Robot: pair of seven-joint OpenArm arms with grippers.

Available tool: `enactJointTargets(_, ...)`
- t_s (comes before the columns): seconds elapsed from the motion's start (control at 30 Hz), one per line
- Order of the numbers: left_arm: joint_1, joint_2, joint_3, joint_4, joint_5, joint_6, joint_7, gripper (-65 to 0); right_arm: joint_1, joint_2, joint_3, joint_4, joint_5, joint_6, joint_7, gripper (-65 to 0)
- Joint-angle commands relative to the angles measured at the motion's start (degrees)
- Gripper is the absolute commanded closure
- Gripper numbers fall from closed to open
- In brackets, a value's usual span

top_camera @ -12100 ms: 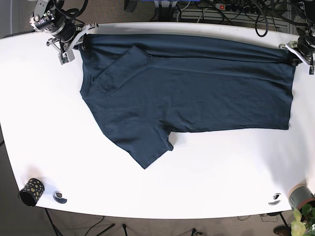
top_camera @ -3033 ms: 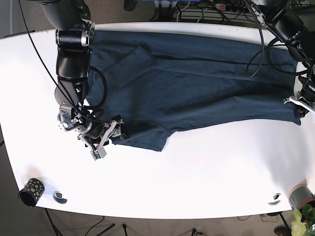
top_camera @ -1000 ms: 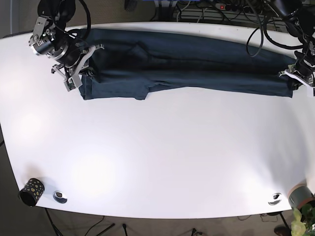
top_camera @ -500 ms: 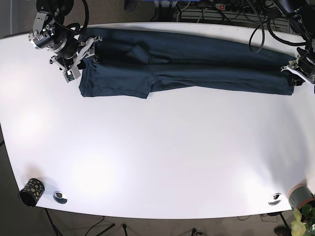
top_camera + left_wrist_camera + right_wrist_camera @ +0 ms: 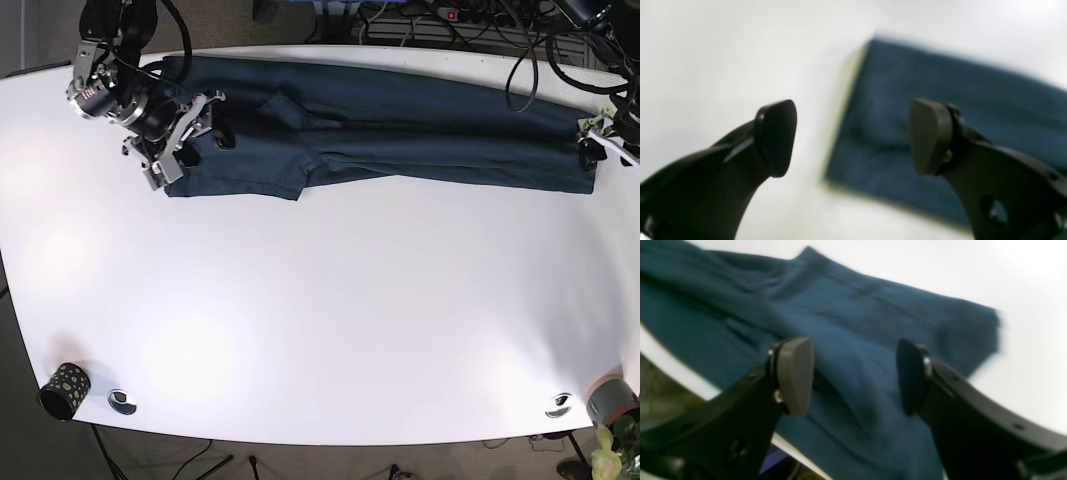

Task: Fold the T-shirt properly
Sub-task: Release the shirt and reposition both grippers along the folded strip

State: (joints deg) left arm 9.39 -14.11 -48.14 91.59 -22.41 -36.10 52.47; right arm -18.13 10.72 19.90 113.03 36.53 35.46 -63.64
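The dark blue T-shirt (image 5: 400,125) lies folded into a long narrow band along the back of the white table (image 5: 330,300). The right gripper (image 5: 185,138) hovers over the band's left end, open; in the right wrist view its fingers (image 5: 795,373) straddle bare blue cloth (image 5: 853,326) without holding it. At the band's right end the left gripper (image 5: 603,138) is also open. The left wrist view shows the shirt's corner (image 5: 893,100) lying flat below the open left gripper (image 5: 853,136), one fingertip over cloth and the other over the table.
A black dotted cup (image 5: 62,390) and a small round disc (image 5: 122,401) sit at the front left corner. Another disc (image 5: 559,405) and a grey pot with a plant (image 5: 612,400) are at the front right. Cables run behind the table's far edge.
The right gripper has shifted right and toward the front, over the shirt's left end. The left gripper moved slightly toward the back. The folded band stays in place.
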Motion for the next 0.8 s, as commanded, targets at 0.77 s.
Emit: enactJointTargets(0.77, -8.7, -2.4, 5.3, -21.0, 4.5, 0.0, -1.3, -47.6, 12.7, -0.7, -2.4, -25.6, -19.5, 0.27, 12.2, -37.9)
